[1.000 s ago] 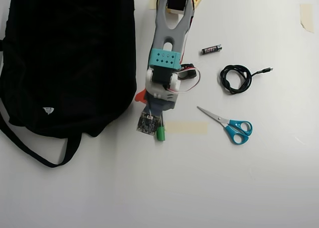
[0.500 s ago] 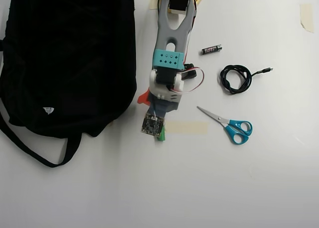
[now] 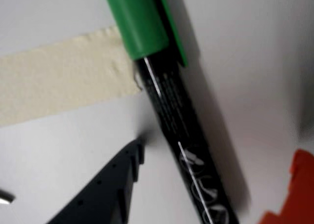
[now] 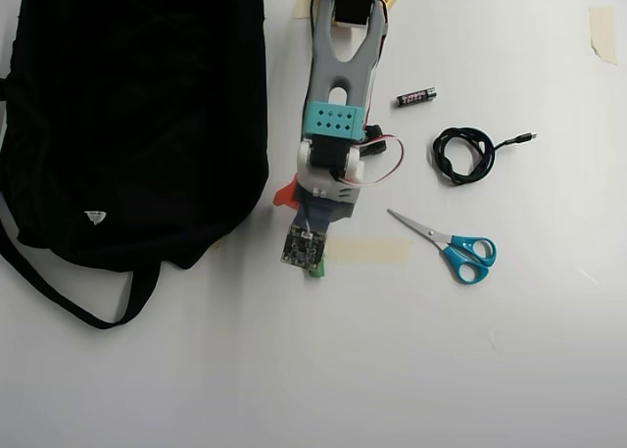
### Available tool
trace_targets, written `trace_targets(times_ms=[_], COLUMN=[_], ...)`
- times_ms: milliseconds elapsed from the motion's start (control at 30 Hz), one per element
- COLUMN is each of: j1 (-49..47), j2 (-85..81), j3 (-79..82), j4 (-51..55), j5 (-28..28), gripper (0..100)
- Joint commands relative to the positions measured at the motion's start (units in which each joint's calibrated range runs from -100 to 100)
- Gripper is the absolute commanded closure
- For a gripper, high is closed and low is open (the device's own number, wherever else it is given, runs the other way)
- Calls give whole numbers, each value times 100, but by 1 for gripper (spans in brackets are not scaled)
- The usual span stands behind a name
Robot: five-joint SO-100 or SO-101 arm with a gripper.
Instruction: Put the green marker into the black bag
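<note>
While the green marker [image 3: 171, 101] lies flat on the worktop | between the spread fingers [image 3: 105, 189], empty, dark one left, orange right | barrel runs lengthwise between them | black bag [image 4: 127, 115] close by to the left overhead.

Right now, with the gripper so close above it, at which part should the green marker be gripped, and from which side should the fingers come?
Probably grip the black barrel of the green marker, just below its green cap. It lies flat on the table, its cap end across the tape strip, so come straight down from above. In the wrist view the dark finger and the orange finger already stand on opposite sides of the barrel, apart from it.
</note>
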Motion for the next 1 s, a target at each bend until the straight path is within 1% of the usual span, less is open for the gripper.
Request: trace_targets(times_ms=[0,100,300,700,767,800,867,967], j1=[-96,-155,-238,-245,-245,-245,-268,-298], j2=[-6,11,11,44,44,44,44,36], j3=[-166,-166,-166,-103,-103,-103,-103,-103], j4=[-70,-70,-156,-208,-208,-216,-225,-225], j5=[-13,-13,-2,-2,-2,3,3,3], gripper=[63,63,69,70,73,78,82,86])
